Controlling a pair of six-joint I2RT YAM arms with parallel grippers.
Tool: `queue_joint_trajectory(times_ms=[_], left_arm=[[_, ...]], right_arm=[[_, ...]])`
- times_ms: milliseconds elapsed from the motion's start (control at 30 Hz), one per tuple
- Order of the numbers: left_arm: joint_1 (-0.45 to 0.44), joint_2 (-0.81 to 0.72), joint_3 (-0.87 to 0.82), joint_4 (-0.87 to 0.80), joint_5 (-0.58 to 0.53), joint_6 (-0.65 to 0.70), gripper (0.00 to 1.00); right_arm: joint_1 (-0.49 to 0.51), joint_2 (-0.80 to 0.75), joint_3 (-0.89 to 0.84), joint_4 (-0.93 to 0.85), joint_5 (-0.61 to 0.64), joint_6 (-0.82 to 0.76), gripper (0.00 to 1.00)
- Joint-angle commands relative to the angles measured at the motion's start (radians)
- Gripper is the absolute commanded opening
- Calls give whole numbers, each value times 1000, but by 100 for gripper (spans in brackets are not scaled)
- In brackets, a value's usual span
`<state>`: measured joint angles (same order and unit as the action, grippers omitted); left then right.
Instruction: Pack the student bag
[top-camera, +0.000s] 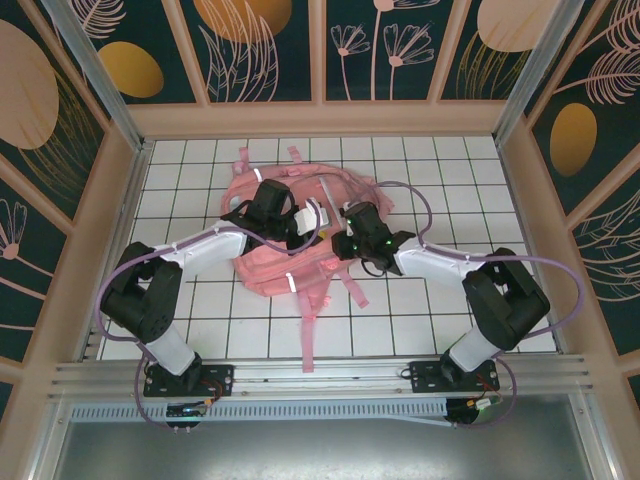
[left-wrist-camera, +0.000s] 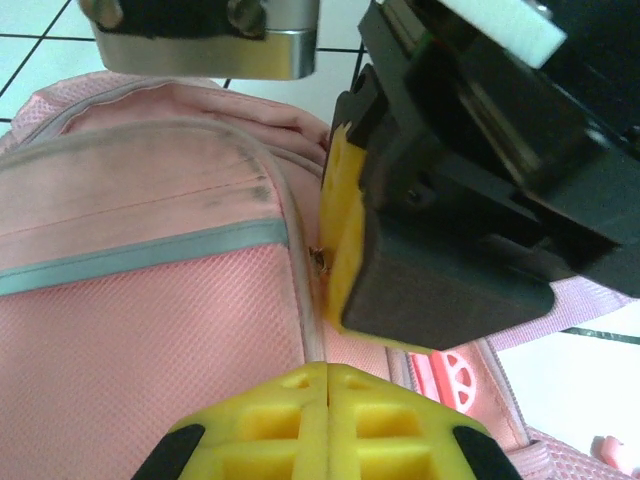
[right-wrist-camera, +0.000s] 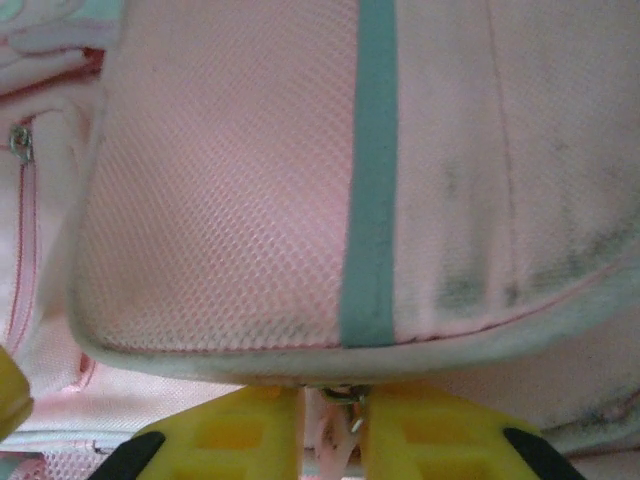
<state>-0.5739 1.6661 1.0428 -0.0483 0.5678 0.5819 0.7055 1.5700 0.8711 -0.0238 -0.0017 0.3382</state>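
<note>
Student bag (top-camera: 265, 268), one, pink, lies flat at the middle of the white gridded table (top-camera: 420, 320) with both arms reaching over it; we cannot see inside its pockets. We count two grippers: the left gripper (left-wrist-camera: 328, 415), yellow pads pressed together over the bag, and the right gripper (right-wrist-camera: 332, 430), jaws narrowed onto a small metal zip pull (right-wrist-camera: 345, 398) at a pocket's edge. Dark floral wall panels (top-camera: 400, 50) ring the table.

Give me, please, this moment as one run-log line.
bag: lying on table | left gripper: shut, over bag | right gripper: closing on zip pull
</note>
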Motion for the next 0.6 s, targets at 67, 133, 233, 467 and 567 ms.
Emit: queue_joint_trajectory(times_ms=[67, 133, 233, 467, 567], left_arm=[[14, -44, 0, 34, 29, 8, 0], [19, -46, -3, 30, 29, 6, 0], [20, -42, -5, -7, 41, 41, 0], [16, -57, -44, 28, 136, 32, 99], [15, -38, -46, 46, 86, 77, 99]], right_arm=[[-20, -13, 8, 21, -27, -54, 8], [-23, -21, -2, 12, -27, -64, 0], [-22, -55, -19, -3, -60, -88, 0], [-18, -158, -44, 31, -210, -155, 0], [-18, -165, -37, 44, -238, -167, 0]])
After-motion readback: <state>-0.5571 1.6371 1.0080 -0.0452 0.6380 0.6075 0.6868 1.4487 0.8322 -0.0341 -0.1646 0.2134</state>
